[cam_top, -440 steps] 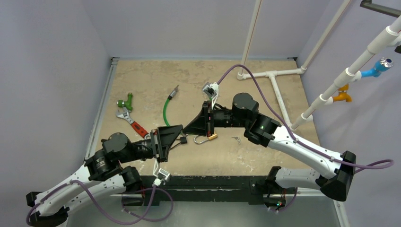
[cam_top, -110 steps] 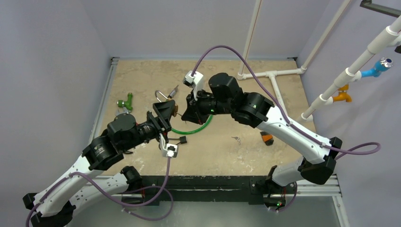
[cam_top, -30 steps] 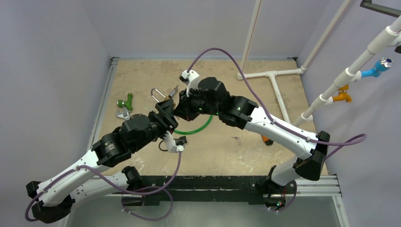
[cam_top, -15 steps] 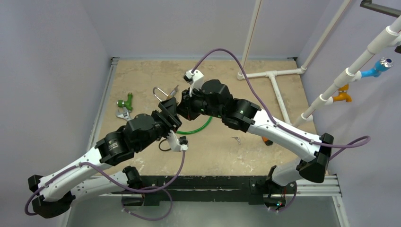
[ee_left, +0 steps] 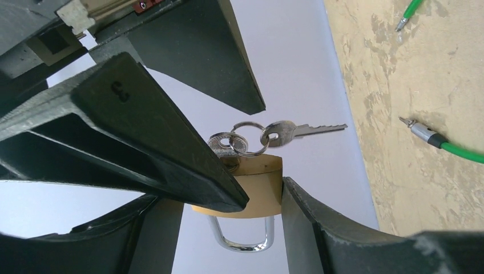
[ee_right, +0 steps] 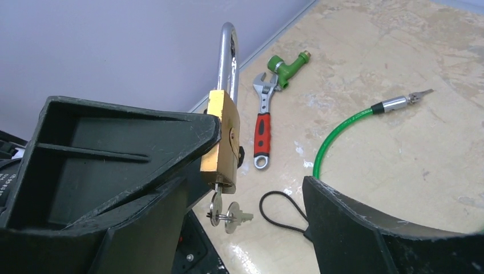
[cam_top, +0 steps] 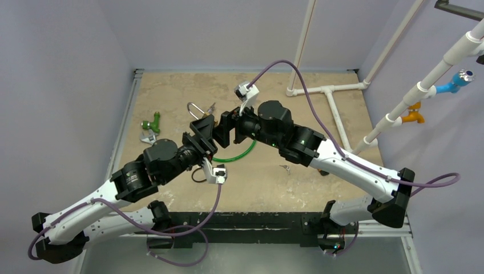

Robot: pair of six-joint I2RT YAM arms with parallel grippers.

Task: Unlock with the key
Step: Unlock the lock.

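My left gripper (cam_top: 202, 130) (ee_left: 222, 197) is shut on a brass padlock (ee_left: 259, 191) (ee_right: 221, 142) and holds it above the table. The steel shackle (ee_right: 229, 57) (cam_top: 195, 108) points up and away. A silver key (ee_right: 216, 206) sits in the keyhole, and a ring with a second key (ee_left: 302, 130) hangs from it. My right gripper (cam_top: 224, 128) (ee_right: 262, 154) is open. Its fingers (ee_left: 142, 142) stand on either side of the key without gripping it. I cannot tell whether the shackle has sprung.
On the table lie a green cable (cam_top: 235, 154) (ee_right: 334, 137), a red-handled wrench (ee_right: 262, 128) and a green fitting (ee_right: 285, 61) at the left. A small bunch of keys (cam_top: 284, 167) lies near the middle. A white pipe frame (cam_top: 325, 89) stands back right.
My right gripper has opened and let go of the key. The key stays in the padlock, which my left gripper still holds.
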